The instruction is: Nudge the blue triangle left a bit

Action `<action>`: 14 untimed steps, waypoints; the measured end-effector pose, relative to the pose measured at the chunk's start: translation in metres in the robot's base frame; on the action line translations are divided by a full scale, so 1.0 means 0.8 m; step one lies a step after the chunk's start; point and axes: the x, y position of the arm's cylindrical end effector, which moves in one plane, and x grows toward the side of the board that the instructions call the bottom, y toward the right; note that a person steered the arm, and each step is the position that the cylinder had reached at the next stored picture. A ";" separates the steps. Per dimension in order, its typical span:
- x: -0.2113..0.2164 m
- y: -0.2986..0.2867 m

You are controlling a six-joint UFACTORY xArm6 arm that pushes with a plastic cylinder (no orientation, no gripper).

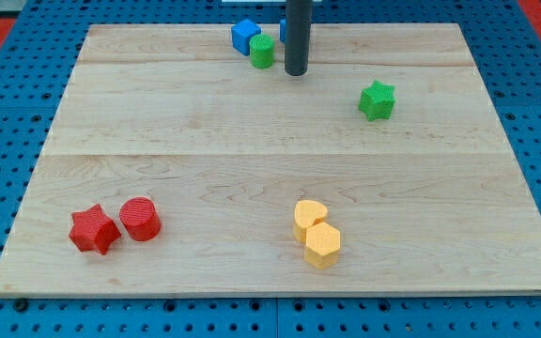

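- Down at the view's top centre stands my tip (pixel 296 72), the bare end of a straight dark rod resting on the wooden board (pixel 252 122); it carries no jaws, so nothing is spread, pressed together or pinched.
- Just behind the rod, at its left edge, a thin sliver of blue (pixel 282 28) shows; it may be the blue triangle, but its shape cannot be made out.
- Left of my tip, close but apart from it, sits a green cylinder (pixel 262 52), touching a blue cube (pixel 245 36) on its upper left.
- Right of and below my tip, well apart, lies a green star (pixel 377 100).
- At the view's bottom left, a red star (pixel 94 230) sits just beside a red cylinder (pixel 140 219).
- At the bottom centre, a yellow heart-like block (pixel 310 215) touches a yellow hexagon (pixel 322 245).
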 end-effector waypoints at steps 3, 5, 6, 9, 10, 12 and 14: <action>-0.037 -0.009; -0.069 0.113; -0.121 0.113; -0.089 0.176; 0.002 0.243; -0.015 0.194; -0.083 0.056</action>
